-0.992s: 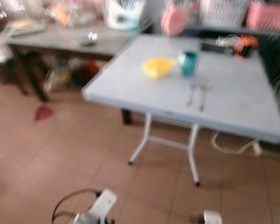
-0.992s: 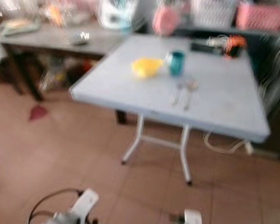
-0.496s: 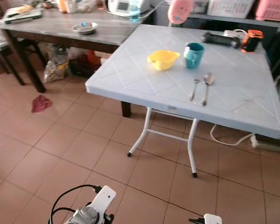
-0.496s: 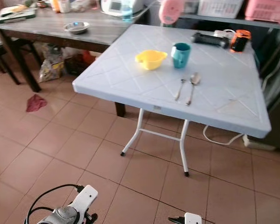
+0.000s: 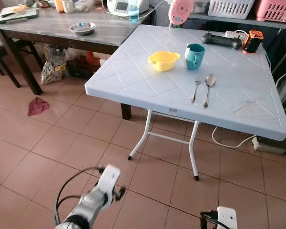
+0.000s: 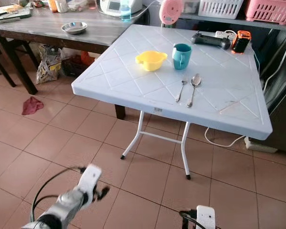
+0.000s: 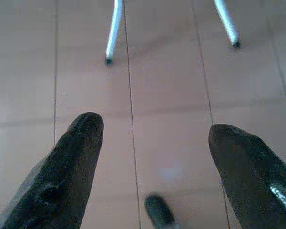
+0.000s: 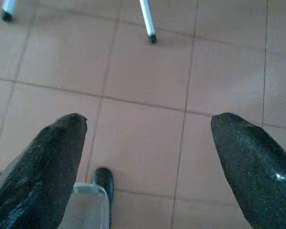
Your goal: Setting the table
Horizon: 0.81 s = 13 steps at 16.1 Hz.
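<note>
Left eye: the table (image 5: 133, 81) at my 12 o'clock looks partly set, I judge: yellow bowl (image 5: 163, 60), teal mug (image 5: 194, 56), fork (image 5: 196, 89) and spoon (image 5: 208, 88) lie out; contents unclear.

Left wrist: my left gripper (image 7: 155, 138) hangs over floor, fingers spread, empty.

Right wrist: my right gripper (image 8: 150, 136) likewise, spread and empty.

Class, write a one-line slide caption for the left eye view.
White folding table holding a yellow bowl, teal mug, fork and spoon, seen across a tiled floor.
</note>
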### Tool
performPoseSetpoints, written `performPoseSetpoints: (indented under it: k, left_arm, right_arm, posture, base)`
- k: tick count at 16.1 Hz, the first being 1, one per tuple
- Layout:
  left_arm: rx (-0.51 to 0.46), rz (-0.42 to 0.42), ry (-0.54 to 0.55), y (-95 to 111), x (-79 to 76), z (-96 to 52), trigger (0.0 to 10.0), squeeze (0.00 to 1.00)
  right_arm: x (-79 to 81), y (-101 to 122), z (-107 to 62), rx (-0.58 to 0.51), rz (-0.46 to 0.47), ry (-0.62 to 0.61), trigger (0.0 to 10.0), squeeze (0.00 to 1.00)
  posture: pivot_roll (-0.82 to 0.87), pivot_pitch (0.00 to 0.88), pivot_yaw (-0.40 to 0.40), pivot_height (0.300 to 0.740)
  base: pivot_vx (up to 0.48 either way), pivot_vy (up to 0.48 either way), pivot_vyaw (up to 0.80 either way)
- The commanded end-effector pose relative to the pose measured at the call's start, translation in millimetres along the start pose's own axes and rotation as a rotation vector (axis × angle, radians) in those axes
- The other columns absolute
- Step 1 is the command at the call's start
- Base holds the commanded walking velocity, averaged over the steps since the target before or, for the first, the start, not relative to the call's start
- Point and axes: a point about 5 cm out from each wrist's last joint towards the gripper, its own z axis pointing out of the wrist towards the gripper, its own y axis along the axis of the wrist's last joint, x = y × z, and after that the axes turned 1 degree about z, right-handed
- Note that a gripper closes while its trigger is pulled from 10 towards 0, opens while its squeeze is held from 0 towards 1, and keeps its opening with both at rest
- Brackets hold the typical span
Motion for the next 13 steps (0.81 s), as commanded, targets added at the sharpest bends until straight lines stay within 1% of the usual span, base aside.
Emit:
performPoseSetpoints:
  k: [1,2,3,4,5,6,8,9,10,12,13]
  left_arm:
    - [-0.111,-0.028,0.036,22.3,8.4,1.7,10.0,0.0]
    - [-0.15,0.003,0.045,28.2,11.6,0.9,10.0,0.0]
    - [-0.166,0.021,0.05,30.2,12.9,0.3,10.0,0.0]
    - [-0.217,0.014,0.093,35.6,23.7,-3.4,10.0,0.0]
    - [-0.23,0.01,0.108,36.3,27.3,-5.0,10.0,0.0]
    - [-0.273,0.001,0.142,39.2,33.4,-8.4,10.0,0.0]
    - [-0.423,0.005,0.208,53.6,44.2,-20.0,10.0,0.0]
    - [-0.458,0.011,0.215,57.0,46.1,-23.6,10.0,0.0]
    - [-0.56,0.027,0.23,67.1,51.1,-36.7,10.0,0.0]
    - [-0.655,0.009,0.226,80.7,51.1,-51.0,10.0,0.0]
    - [-0.696,0.004,0.205,85.6,46.7,-54.0,10.0,0.0]
  right_arm:
    - [1.2,19.0,3.0,-0.118,-0.011,0.017,10.0,0.0]
    - [1.8,28.3,3.6,-0.174,-0.003,0.022,10.0,0.0]
    - [2.0,31.8,3.6,-0.197,-0.003,0.024,10.0,0.0]
    - [2.4,49.6,1.1,-0.31,-0.01,0.031,10.0,0.0]
    - [2.6,54.7,-0.6,-0.344,-0.02,0.033,10.0,0.0]
    - [3.5,63.2,-4.6,-0.401,-0.024,0.04,10.0,0.0]
    - [4.4,86.2,-21.7,-0.533,-0.026,0.059,10.0,0.0]
    - [5.1,91.9,-27.1,-0.563,-0.029,0.066,10.0,0.0]
    - [8.1,105.8,-44.4,-0.634,-0.058,0.08,10.0,0.0]
    - [12.7,117.1,-62.2,-0.699,-0.08,0.086,10.0,0.0]
    - [16.3,120.8,-70.7,-0.722,-0.094,0.083,10.0,0.0]
  posture:
    - [0.03,0.036,-0.004,0.74]
    - [0.03,0.037,-0.003,0.74]
    - [0.03,0.04,-0.002,0.74]
    - [0.02,0.043,0.001,0.74]
    - [0.02,0.045,0.004,0.74]
    - [0.02,0.046,0.003,0.74]
    - [0.02,0.052,-0.006,0.74]
    - [0.02,0.052,-0.006,0.74]
    - [0.01,0.052,-0.013,0.74]
    - [0.02,0.053,-0.023,0.74]
    - [0.02,0.053,-0.023,0.74]
  base:
    - [0.0,0.0,0.0]
    - [0.0,0.0,0.0]
    - [0.0,0.0,0.0]
    - [0.0,0.0,0.0]
    - [0.0,0.0,0.0]
    - [0.0,0.0,0.0]
    - [0.0,0.0,0.0]
    - [0.0,0.0,0.0]
    - [0.0,0.0,0.0]
    - [0.0,0.0,0.0]
    - [0.0,0.0,0.0]
